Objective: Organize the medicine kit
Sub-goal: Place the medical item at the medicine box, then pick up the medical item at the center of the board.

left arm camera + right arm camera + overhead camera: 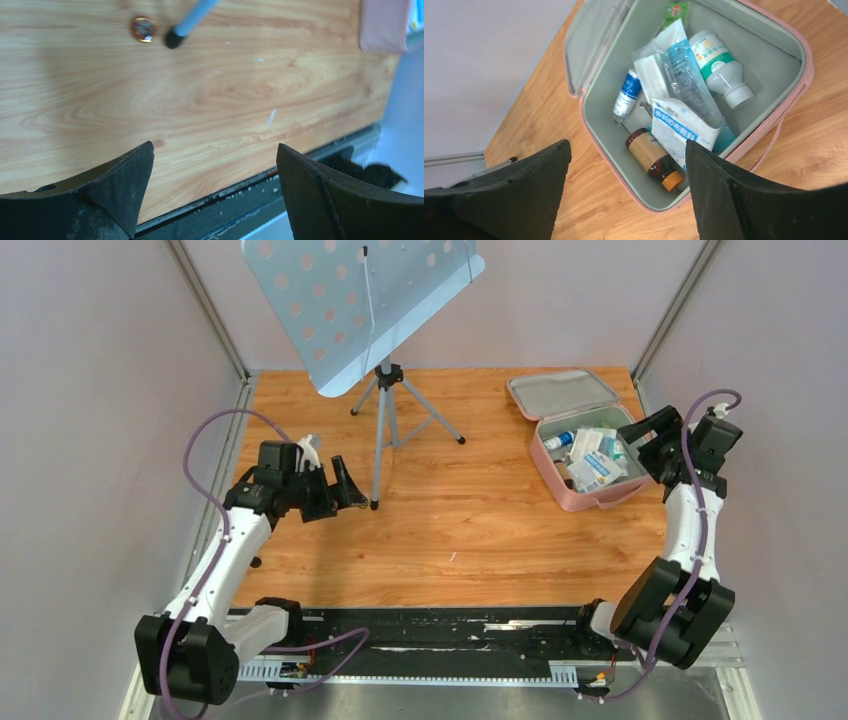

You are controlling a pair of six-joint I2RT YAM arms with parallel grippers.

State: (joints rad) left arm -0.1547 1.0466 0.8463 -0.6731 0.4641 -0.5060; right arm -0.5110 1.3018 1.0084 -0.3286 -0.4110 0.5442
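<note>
The medicine kit is lying open on the table, lid flopped back, so its jumble is showing: a white bottle, a brown bottle, a blue-white tube and crinkly packets piled loose inside it. My right gripper is hovering just above the kit, fingers spread wide and holding nothing (probably sizing up what to straighten). My left gripper is waiting well left of the kit, beyond the music stand, likewise gaping and empty, leaving the kit unobstructed.
</note>
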